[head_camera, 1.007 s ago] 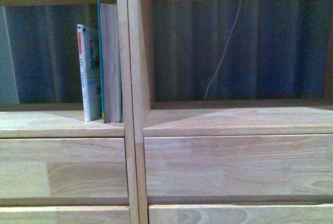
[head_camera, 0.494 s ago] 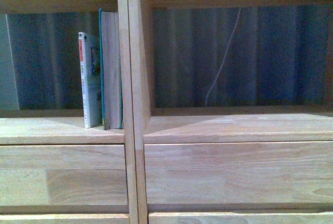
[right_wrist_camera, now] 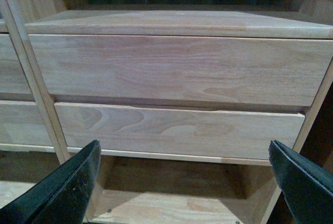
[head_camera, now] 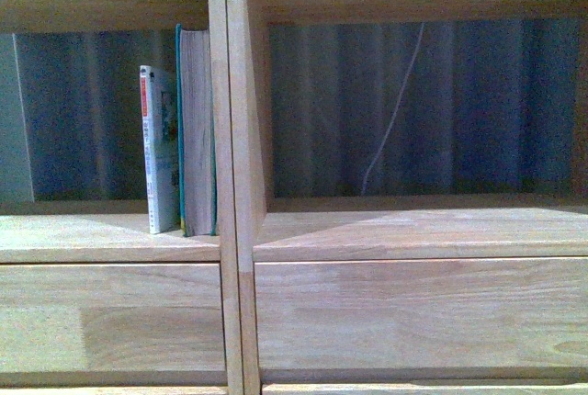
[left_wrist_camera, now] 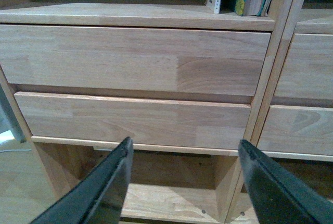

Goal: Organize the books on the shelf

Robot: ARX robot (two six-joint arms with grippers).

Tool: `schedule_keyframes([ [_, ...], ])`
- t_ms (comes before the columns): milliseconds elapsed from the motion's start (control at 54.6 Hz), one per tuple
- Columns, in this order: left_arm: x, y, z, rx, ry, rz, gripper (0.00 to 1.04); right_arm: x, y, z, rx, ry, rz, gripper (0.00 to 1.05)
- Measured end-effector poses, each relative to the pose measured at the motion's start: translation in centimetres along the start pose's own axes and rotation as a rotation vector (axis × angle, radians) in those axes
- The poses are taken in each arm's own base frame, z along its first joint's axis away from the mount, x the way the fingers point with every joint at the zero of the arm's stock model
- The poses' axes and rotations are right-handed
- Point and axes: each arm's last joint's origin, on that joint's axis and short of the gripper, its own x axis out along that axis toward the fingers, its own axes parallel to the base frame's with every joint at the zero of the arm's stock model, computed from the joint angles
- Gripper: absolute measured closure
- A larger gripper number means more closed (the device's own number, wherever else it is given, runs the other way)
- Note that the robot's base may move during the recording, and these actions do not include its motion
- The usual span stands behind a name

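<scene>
Both upright in shelf left cubby, teal book against divider, thin paperback beside: tipping risk if nudged by left hand or right hand, both wide open, empty.

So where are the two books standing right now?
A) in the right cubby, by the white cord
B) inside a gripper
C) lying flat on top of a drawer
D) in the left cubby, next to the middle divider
D: in the front view the thin paperback and the thicker teal book stand upright in the left cubby, the teal one next to the central divider.
</scene>
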Motion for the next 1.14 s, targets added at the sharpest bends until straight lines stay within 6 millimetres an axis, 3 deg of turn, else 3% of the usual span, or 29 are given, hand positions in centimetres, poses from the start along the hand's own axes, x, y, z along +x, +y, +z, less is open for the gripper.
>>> schedule_keyframes([
  [201, 0.0, 0.0, 0.0, 0.0, 0.0, 0.0, 0.06, 0.0, 0.0, 0.0, 0.0, 0.0, 0.0, 0.07],
  [1135, 0.0, 0.0, 0.0, 0.0, 0.0, 0.0, 0.07, 0.0, 0.0, 0.0, 0.0, 0.0, 0.0, 0.07],
])
